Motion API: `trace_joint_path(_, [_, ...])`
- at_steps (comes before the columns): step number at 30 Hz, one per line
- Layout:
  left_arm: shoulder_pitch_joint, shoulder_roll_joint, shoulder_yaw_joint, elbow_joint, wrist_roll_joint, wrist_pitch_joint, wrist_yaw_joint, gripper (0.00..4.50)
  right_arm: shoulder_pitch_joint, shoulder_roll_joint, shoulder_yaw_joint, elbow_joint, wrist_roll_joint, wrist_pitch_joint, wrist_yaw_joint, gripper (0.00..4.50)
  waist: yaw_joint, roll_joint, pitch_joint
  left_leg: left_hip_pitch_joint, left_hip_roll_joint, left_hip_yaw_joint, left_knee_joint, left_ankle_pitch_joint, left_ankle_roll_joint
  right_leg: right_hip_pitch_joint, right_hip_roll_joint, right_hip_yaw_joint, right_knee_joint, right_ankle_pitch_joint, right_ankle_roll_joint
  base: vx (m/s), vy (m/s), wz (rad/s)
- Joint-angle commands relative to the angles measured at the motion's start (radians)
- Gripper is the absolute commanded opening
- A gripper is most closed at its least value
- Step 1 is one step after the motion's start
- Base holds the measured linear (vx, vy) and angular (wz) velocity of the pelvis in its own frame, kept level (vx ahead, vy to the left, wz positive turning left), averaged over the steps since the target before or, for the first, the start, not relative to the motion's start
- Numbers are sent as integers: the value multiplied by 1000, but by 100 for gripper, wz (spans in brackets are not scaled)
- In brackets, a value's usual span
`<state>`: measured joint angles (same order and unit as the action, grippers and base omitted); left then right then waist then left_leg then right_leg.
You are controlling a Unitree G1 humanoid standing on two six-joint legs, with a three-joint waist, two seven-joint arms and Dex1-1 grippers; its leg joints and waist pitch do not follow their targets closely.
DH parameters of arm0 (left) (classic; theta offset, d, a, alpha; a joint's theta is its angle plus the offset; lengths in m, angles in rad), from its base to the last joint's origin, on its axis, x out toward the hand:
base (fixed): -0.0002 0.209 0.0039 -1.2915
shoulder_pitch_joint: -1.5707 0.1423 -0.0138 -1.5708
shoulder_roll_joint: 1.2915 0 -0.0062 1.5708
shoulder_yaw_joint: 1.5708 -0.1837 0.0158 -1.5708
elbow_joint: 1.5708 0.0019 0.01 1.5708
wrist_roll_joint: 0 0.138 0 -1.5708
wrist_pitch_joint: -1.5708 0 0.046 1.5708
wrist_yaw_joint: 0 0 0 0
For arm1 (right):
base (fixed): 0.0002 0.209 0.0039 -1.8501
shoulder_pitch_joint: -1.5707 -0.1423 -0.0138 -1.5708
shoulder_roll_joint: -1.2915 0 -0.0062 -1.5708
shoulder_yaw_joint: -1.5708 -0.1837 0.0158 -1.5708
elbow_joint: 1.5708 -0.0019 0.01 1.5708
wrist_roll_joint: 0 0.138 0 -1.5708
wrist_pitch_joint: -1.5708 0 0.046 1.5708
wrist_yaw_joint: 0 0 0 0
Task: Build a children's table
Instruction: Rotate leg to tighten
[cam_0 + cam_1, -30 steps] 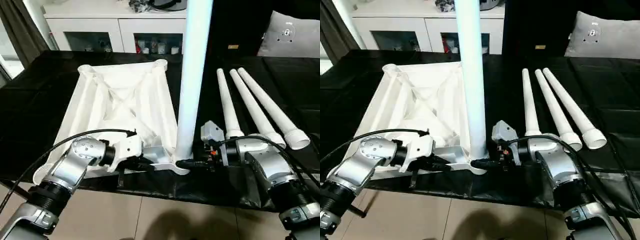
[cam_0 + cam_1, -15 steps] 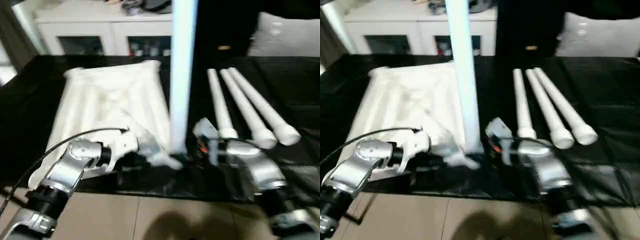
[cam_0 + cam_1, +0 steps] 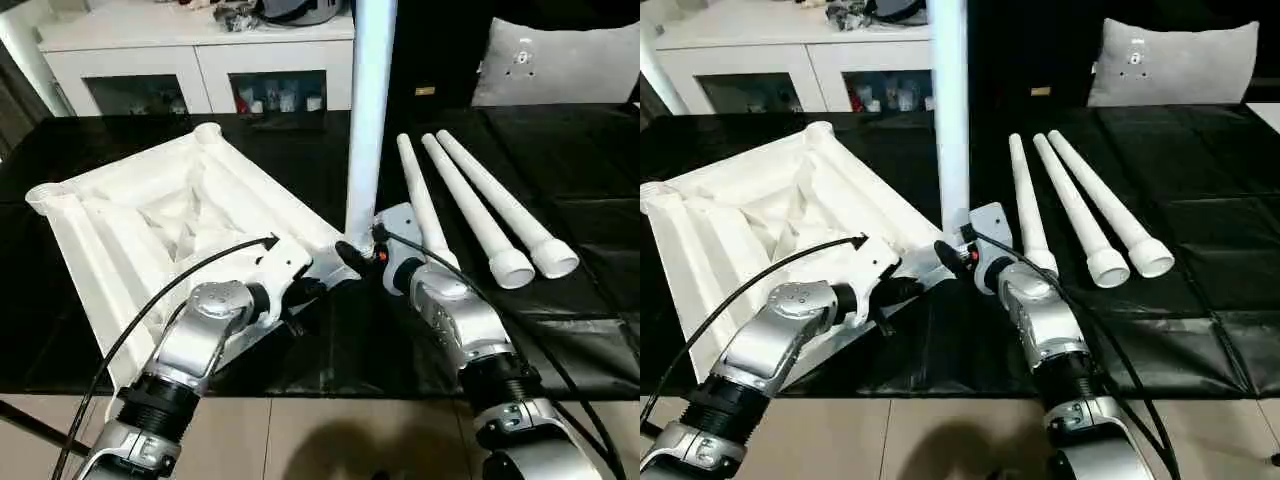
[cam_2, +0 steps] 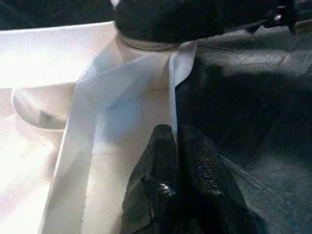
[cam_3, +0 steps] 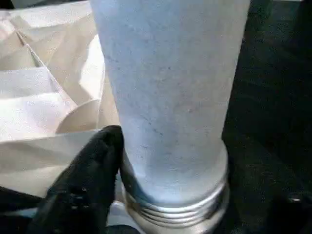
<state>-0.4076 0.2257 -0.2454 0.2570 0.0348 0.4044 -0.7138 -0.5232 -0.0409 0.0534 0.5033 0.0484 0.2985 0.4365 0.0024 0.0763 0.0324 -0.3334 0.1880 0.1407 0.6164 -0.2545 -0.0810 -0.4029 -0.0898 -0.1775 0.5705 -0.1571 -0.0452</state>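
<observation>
nearest us, our 2 silver forearms reach over the front edge of the black table (image 3: 560,330), whose quilted, slightly glossy cover ends just above a tiled floor (image 3: 330,440). our left gripper (image 4: 176,146) pinches a thin rib wall at the near corner of the white tabletop (image 3: 150,215), its 2 black fingers pressed together on either side of the plastic. our right gripper (image 3: 352,258) opens at the base of the upright leg (image 3: 368,110), 1 textured black finger (image 5: 83,187) lying against the tube just above its threaded collar, where the tube meets the round corner socket.

the tabletop lies upside down and turned at an angle, ribs and diagonal braces facing up, smooth moulded plastic with rounded sockets at the corners. its near edge sits close to the table's front edge; bare black cover lies open to the right of our right arm.

farther right, 3 loose legs (image 3: 480,205) lie side by side, touching or nearly so, long matte white tubes with wider collared ends toward us. behind them rests a grey cushion (image 3: 555,60), and at the back stands a white cabinet (image 3: 190,70) with glass doors.
</observation>
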Motion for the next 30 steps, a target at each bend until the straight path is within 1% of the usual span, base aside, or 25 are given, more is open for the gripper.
trace_joint_path(1, [-49,8,-17,-18,11,-51,4,0,24,18,42,15,19,12,36,372,6,7,-65,-27,34,-12,-66,-2,106,76,-70,66,-57,-196,-114,0,0,0])
trace_joint_path(3, [-58,17,-15,0,25,-74,9,0,38,-4,51,-10,16,1,55,383,8,7,-61,-26,35,-9,-68,-13,108,76,-71,67,-58,-201,-123,0,0,0])
trace_joint_path(4, [-64,19,-13,12,32,-88,14,0,49,-10,46,-31,22,4,60,397,10,9,-60,-22,32,-7,-68,-31,105,76,-70,67,-62,-227,-114,0,0,0])
trace_joint_path(5, [-70,21,-11,25,38,-99,19,0,60,-13,38,-54,32,6,66,397,10,7,-59,-22,32,-6,-68,-35,105,76,-69,67,-65,-236,-110,0,0,0])
trace_joint_path(6, [-83,24,-10,48,47,-116,35,0,77,-33,43,-87,13,7,62,409,13,8,-58,-23,31,-6,-69,-38,101,77,-69,67,-68,-256,-94,0,0,0])
trace_joint_path(7, [-83,24,-10,48,47,-116,35,0,77,-33,43,-87,13,7,62,421,14,7,-59,-22,32,-6,-69,-38,99,77,-69,67,-66,-258,-92,0,0,0])
trace_joint_path(8, [-94,23,-7,70,51,-127,46,0,89,-44,40,-104,8,-13,62,428,15,13,-59,-23,31,-7,-69,-38,97,77,-70,67,-66,-259,-94,0,0,0])
trace_joint_path(9, [-106,22,-5,93,53,-140,54,0,99,-53,32,-124,16,-9,72,442,14,13,-57,-23,30,-5,-68,-41,97,76,-69,67,-70,-264,-90,0,0,0])
trace_joint_path(11, [-124,18,0,127,55,-161,69,0,110,-64,19,-148,22,1,73,447,15,10,-59,-25,28,-7,-67,-31,99,79,-67,66,-68,-256,-82,0,0,0])
trace_joint_path(12, [-140,12,3,159,54,-180,80,0,117,-76,11,-166,18,-2,68,447,16,10,-59,-28,27,-7,-66,-18,103,80,-67,66,-67,-246,-83,0,0,0])
trace_joint_path(13, [-158,7,5,195,57,-205,93,0,124,-84,5,-184,20,-7,68,447,17,17,-62,-27,26,-8,-63,-2,104,79,-68,66,-63,-227,-82,0,0,0])
trace_joint_path(14, [-177,2,9,230,60,-232,106,0,131,-91,1,-203,19,-18,66,447,18,12,-63,-28,25,-7,-62,6,110,80,-66,65,-65,-222,-77,0,0,0])
trace_joint_path(15, [-180,1,9,235,60,-236,109,0,132,-92,0,-206,19,-20,65,447,20,17,-63,-30,23,-9,-61,15,113,81,-66,64,-64,-216,-76,0,0,0])
trace_joint_path(16, [-195,-5,16,262,62,-257,122,0,140,-99,0,-229,23,-17,68,447,20,16,-67,-31,25,-10,-59,32,115,82,-67,65,-57,-190,-82,0,0,0])
trace_joint_path(17, [-221,-20,40,303,52,-287,152,0,150,-98,-17,-265,38,-22,52,447,22,18,-66,-31,24,-10,-58,41,122,80,-65,64,-60,-183,-81,0,0,0])
trace_joint_path(18, [-228,-25,50,313,44,-290,156,0,152,-96,-24,-273,42,-25,43,447,23,15,-69,-32,22,-9,-54,57,128,81,-65,65,-57,-161,-81,0,0,0])
trace_joint_path(19, [-232,-27,57,319,39,-287,159,27,152,-93,-30,-276,44,-28,33,450,28,14,-73,-38,23,-11,-52,94,136,84,-67,66,-48,-119,-89,0,0,0])
trace_joint_path(20, [-238,-26,61,327,37,-294,165,55,152,-88,-38,-280,48,-36,23,450,29,15,-77,-39,24,-13,-49,113,141,82,-68,66,-40,-91,-96,0,0,0])
trace_joint_path(22, [-243,-26,67,334,31,-301,168,59,151,-80,-50,-284,52,-50,4,450,32,18,-77,-43,23,-12,-44,139,165,77,-69,65,-38,-55,-112,0,0,0])
trace_joint_path(24, [-248,-30,76,344,29,-332,198,86,150,-73,-50,-291,55,-53,-5,450,38,17,-76,-41,25,-10,-44,135,171,73,-68,64,-39,-70,-117,0,0,0])
trace_joint_path(25, [-247,-45,100,340,10,-339,229,86,149,-68,-39,-292,48,-51,-13,450,40,13,-73,-42,26,-9,-46,118,170,72,-67,62,-43,-100,-112,0,0,0])
trace_joint_path(26, [-246,-47,103,338,7,-337,233,96,149,-67,-37,-292,46,-51,-14,450,41,12,-72,-41,26,-8,-46,109,166,73,-67,62,-45,-117,-110,0,0,0])
trace_joint_path(28, [-235,-55,126,313,-14,-319,240,104,148,-62,-22,-296,31,-39,-22,450,44,8,-68,-38,27,-5,-50,75,153,70,-68,61,-53,-190,-92,0,0,0])
trace_joint_path(29, [-219,-49,134,283,-18,-301,239,104,146,-61,-10,-299,25,-20,-21,450,44,9,-66,-39,27,-4,-50,70,151,70,-68,62,-55,-204,-89,0,0,0])
trace_joint_path(30, [-205,-42,137,256,-18,-286,239,104,144,-63,2,-299,17,-14,-18,450,46,10,-67,-39,32,-7,-52,73,145,71,-69,63,-49,-201,-90,0,0,0])
